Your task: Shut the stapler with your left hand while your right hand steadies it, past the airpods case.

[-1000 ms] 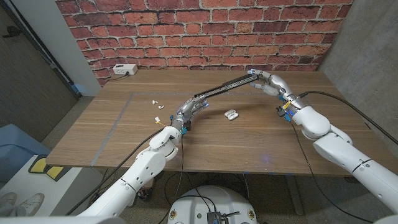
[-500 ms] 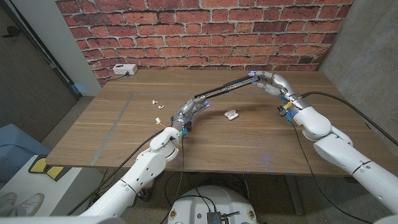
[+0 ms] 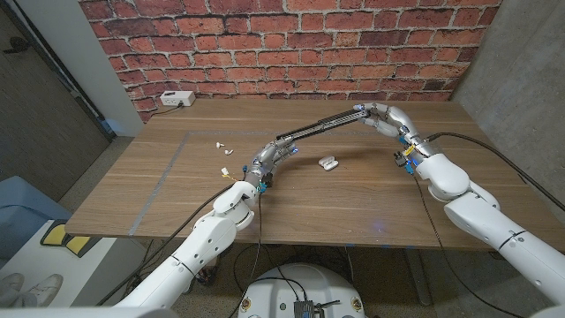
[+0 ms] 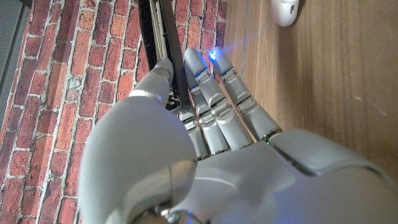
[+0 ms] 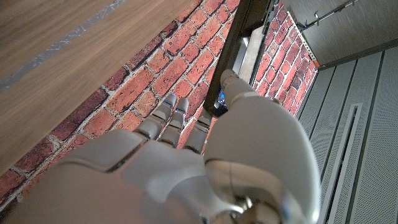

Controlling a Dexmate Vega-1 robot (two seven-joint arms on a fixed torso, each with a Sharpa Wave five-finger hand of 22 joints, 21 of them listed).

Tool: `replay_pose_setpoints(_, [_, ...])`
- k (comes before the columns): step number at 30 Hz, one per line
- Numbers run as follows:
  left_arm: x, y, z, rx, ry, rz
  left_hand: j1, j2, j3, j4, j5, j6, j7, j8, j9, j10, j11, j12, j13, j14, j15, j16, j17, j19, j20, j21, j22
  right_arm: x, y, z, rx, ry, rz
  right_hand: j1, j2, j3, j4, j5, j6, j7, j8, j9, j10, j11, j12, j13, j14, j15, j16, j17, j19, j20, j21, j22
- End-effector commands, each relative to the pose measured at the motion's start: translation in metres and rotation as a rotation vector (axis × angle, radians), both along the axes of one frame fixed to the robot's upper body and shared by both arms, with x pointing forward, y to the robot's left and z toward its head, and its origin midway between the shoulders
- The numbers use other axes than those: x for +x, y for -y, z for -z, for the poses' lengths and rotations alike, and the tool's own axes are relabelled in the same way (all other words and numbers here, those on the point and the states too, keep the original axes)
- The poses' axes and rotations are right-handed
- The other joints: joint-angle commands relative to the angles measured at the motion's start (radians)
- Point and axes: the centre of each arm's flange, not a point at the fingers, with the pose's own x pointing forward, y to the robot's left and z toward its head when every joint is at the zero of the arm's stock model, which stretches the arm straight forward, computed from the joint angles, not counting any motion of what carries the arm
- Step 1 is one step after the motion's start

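A long black stapler (image 3: 318, 127), swung wide open, stretches in a raised line across the middle of the table. My left hand (image 3: 269, 156) grips its near end, fingers wrapped around the bar. My right hand (image 3: 381, 116) is closing around the far end at the back right. The left wrist view has the stapler (image 4: 163, 37) running out from between my left hand's (image 4: 199, 137) thumb and fingers. In the right wrist view, the stapler (image 5: 244, 43) is between my right hand's part-open thumb and fingers. A white airpods case (image 3: 328, 162) lies on the wood under the bar, and the airpods case (image 4: 285, 9) also appears beyond my left fingertips.
Two small white pieces (image 3: 219, 143) (image 3: 225, 168) lie left of my left hand. A white box (image 3: 177, 99) sits at the table's back left corner against the brick wall (image 3: 291, 44). Cables trail from both wrists.
The stapler's far end and my right hand have dipped very slightly. The left hand has kept its place.
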Motion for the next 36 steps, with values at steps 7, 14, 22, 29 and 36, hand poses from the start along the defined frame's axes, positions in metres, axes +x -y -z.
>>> replay_pose_setpoints(7, [0.0048,0.005,0.0006,0.019,-0.005,0.014,0.033,0.039,0.047,0.043,0.007,0.018,-0.016,0.0,0.003,0.087,-0.09,0.004,0.005,-0.008,-0.004,0.001,0.004,-0.01,-0.024,0.007,-0.001,0.0068,0.0019,0.0051,0.039,-0.007,0.001,0.018,0.004,0.004,0.004,0.002,0.028,0.009,-0.013,0.007,0.117,-0.037,0.072,0.05,0.044,-0.185,0.029,0.028,0.022,-0.002,0.01,0.005])
replay_pose_setpoints(14, [0.0042,0.0067,-0.0007,0.048,0.01,0.01,0.013,0.033,0.042,0.052,0.006,-0.006,-0.038,-0.011,0.003,0.06,-0.102,-0.01,0.013,-0.049,-0.004,-0.019,0.0,-0.025,-0.022,0.015,-0.001,0.0111,0.0034,0.0081,0.05,-0.02,-0.011,0.024,0.001,0.004,0.001,0.002,0.037,0.01,-0.013,0.008,0.121,-0.038,0.079,0.056,0.044,-0.185,0.028,0.03,0.022,-0.002,0.01,0.005])
replay_pose_setpoints(22, [0.0047,0.0083,0.0007,0.039,0.001,0.014,0.009,0.035,0.041,0.052,0.005,-0.007,-0.037,-0.012,0.003,0.059,-0.103,-0.012,0.012,-0.052,-0.005,-0.019,0.002,-0.028,-0.021,0.018,-0.002,0.0122,0.0036,0.0093,0.045,-0.026,-0.014,0.027,0.0,0.003,-0.001,0.001,0.05,0.011,-0.013,0.009,0.126,-0.039,0.088,0.064,0.044,-0.184,0.029,0.033,0.022,-0.002,0.01,0.005])
replay_pose_setpoints(29, [0.0039,0.0087,0.0023,0.035,-0.006,0.008,0.01,0.038,0.042,0.051,0.005,-0.013,-0.033,-0.014,0.002,0.059,-0.102,-0.013,0.015,-0.053,-0.006,-0.017,0.004,-0.032,-0.02,0.021,-0.002,0.0112,0.0049,0.009,0.039,-0.026,-0.015,0.028,-0.001,0.002,-0.002,0.001,0.055,0.011,-0.013,0.009,0.133,-0.039,0.094,0.068,0.044,-0.185,0.029,0.034,0.022,-0.002,0.01,0.005])
replay_pose_setpoints(36, [0.0029,0.0091,0.0032,0.035,-0.008,0.011,0.012,0.038,0.043,0.047,0.004,-0.021,-0.033,-0.016,0.002,0.052,-0.103,-0.017,0.017,-0.06,-0.006,-0.02,0.003,-0.034,-0.022,0.025,-0.003,0.0109,0.0053,0.0097,0.036,-0.029,-0.019,0.03,-0.001,0.002,-0.002,0.001,0.06,0.011,-0.013,0.01,0.135,-0.039,0.098,0.071,0.047,-0.185,0.031,0.036,0.023,-0.001,0.011,0.005])
